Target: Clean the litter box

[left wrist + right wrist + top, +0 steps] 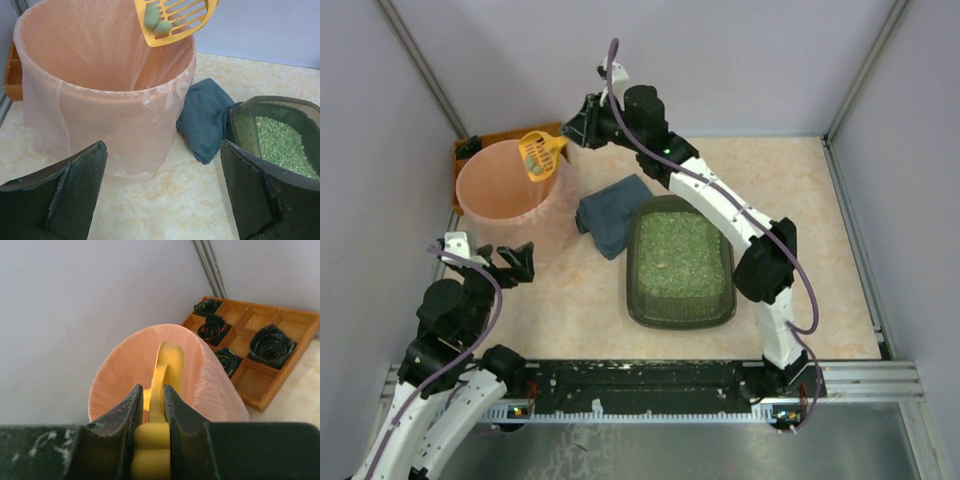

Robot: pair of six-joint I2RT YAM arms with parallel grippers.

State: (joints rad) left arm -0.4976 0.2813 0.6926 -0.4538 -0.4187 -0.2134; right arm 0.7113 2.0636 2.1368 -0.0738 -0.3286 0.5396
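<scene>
Top external view: the litter box (pixel 680 316) is seen on the worktop (pixel 820 200), right of centre, filled with green granules (pixel 678 255). A folded blue cloth (pixel 612 215) is laid against its far-left corner. A pink bucket (pixel 545 225) lined with thin film is placed to the left, and an orange-brown compartment tray (pixel 468 150) is set behind it in the corner. A yellow slotted scoop (pixel 542 152) is held over the bucket's far rim by the right jaws, which are clenched on its handle. The left jaws are spread wide just beside the bucket's near side, with nothing between them.

Left wrist view: the left jaws are shown released, framing the bucket's wall. The scoop is tilted above the bucket's mouth and is loaded with green lumps (pixel 157 22). The cloth is seen lying between bucket and litter box, and the box is cut off at the right edge.

Right wrist view: the scoop's handle is gripped between the right jaws, with its blade pointed over the bucket's opening. Black coiled items (pixel 272 346) are seen in several compartments of the tray.
</scene>
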